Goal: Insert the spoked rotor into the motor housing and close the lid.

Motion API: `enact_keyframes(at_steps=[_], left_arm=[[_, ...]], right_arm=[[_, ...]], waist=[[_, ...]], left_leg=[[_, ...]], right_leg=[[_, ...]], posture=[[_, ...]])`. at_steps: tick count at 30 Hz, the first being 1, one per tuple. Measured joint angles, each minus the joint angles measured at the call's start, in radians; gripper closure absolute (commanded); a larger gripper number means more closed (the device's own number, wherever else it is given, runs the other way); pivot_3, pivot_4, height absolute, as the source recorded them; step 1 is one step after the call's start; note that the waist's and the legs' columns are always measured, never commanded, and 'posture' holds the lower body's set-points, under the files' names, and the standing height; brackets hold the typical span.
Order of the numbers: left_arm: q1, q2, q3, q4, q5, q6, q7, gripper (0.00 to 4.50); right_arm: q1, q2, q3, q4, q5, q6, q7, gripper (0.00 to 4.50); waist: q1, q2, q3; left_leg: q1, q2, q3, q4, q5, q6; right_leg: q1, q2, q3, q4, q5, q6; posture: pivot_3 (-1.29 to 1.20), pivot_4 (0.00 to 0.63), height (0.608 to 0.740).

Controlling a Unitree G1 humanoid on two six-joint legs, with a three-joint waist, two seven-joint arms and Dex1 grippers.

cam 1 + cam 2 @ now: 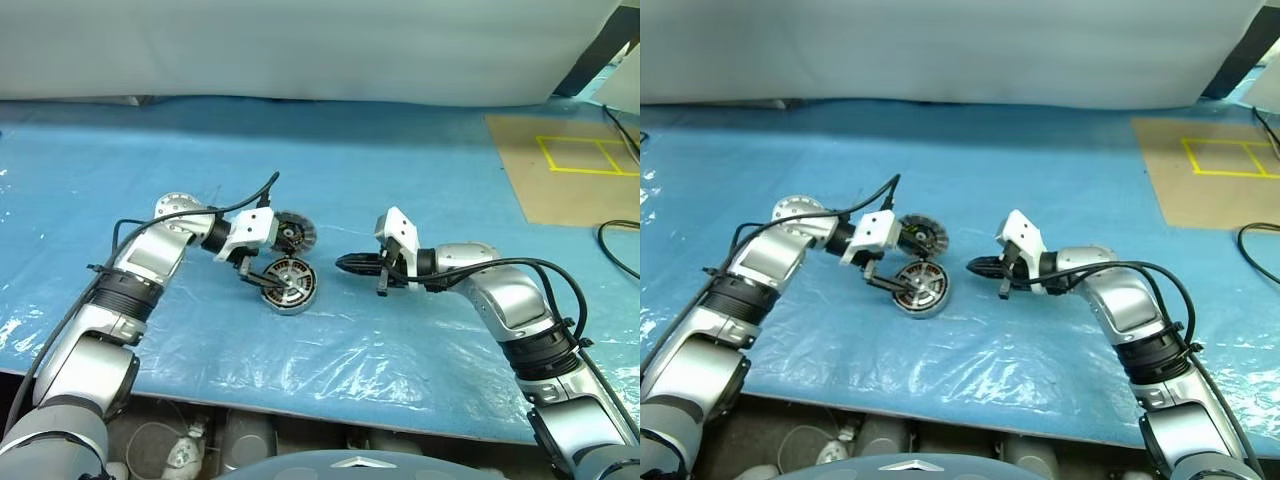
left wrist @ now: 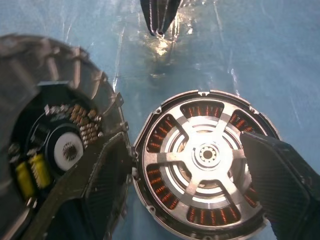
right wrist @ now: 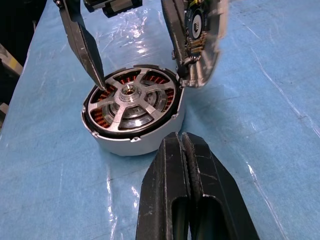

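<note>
On the table, under its blue sheet, your job is roughly half done. The housing sits flat on the sheet between your two arms, and the rotor is already seated inside it, silver spokes over the copper windings and hub centred. What is left is the lid: it stands on edge just beside the housing, behind it, tilted, with its inner electronics showing in the left wrist view, and it is not yet on top.

Your left arm reaches in from the side, wrist bent toward the middle, hand angled down over the housing. Its fingers stand apart, one over the rotor face, the other by the lid's edge, clamped on nothing that I can see. Your right hand points across at the housing from the other side, near it but apart, fingers pressed together and empty.
</note>
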Motion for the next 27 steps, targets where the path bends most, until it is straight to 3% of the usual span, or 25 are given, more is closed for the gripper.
enact_keyframes(at_steps=[6,12,15,20,24,27], left_arm=[[0.053,0.014,0.061,-0.102,-0.08,0.031,0.014,0.65],[0.275,0.175,0.15,-0.385,-0.237,0.24,-0.012,0.65],[0.377,0.219,0.221,-0.466,-0.301,0.321,0.019,0.65],[0.492,0.208,0.309,-0.476,-0.32,0.338,0.135,0.65],[0.554,0.117,0.371,-0.51,-0.392,0.412,0.275,0.65],[0.586,0.101,0.378,-0.546,-0.398,0.424,0.327,0.65]], right_arm=[[-0.003,0.011,-0.01,-0.006,0.055,0.034,0.025,4.5],[-0.021,0.003,-0.009,-0.022,0.096,0.068,0.094,4.5],[-0.051,0.049,0.016,0.023,0.099,0.081,0.109,4.5],[-0.089,0.159,0.08,0.126,0.075,0.063,0.109,4.5],[-0.138,0.261,0.115,0.174,0.05,0.044,0.083,4.5],[-0.167,0.306,0.12,0.222,0.03,0.013,0.067,4.5]], waist=[[0.001,0.0,0.0],[-0.012,0.0,0.0],[-0.018,0.0,0.0],[-0.023,0.0,0.0],[-0.026,0.0,0.0],[-0.026,0.0,0.0]], left_leg=[[-0.001,0.0,0.0,0.0,0.0,0.0],[0.0,0.0,0.0,-0.002,0.0,-0.001],[0.001,0.0,0.0,-0.001,0.0,0.0],[0.001,0.001,0.0,0.0,0.0,0.0],[0.0,0.001,0.001,0.0,0.0,0.0],[0.0,0.001,0.001,-0.001,0.0,0.0]], right_leg=[[0.0,0.0,0.0,0.0,0.0,0.0],[-0.001,0.0,0.0,-0.001,0.0,0.0],[0.0,0.0,0.0,-0.001,0.0,-0.001],[0.0,-0.001,0.0,-0.001,-0.003,-0.004],[-0.001,0.0,0.0,-0.001,-0.001,-0.002],[0.0,0.0,0.0,-0.001,-0.001,-0.002]], posture=[[0.0,0.15,0.74],[0.0,0.15,0.74],[0.0,0.15,0.74],[0.0,0.15,0.74],[0.0,0.15,0.74],[0.0,0.15,0.74]])
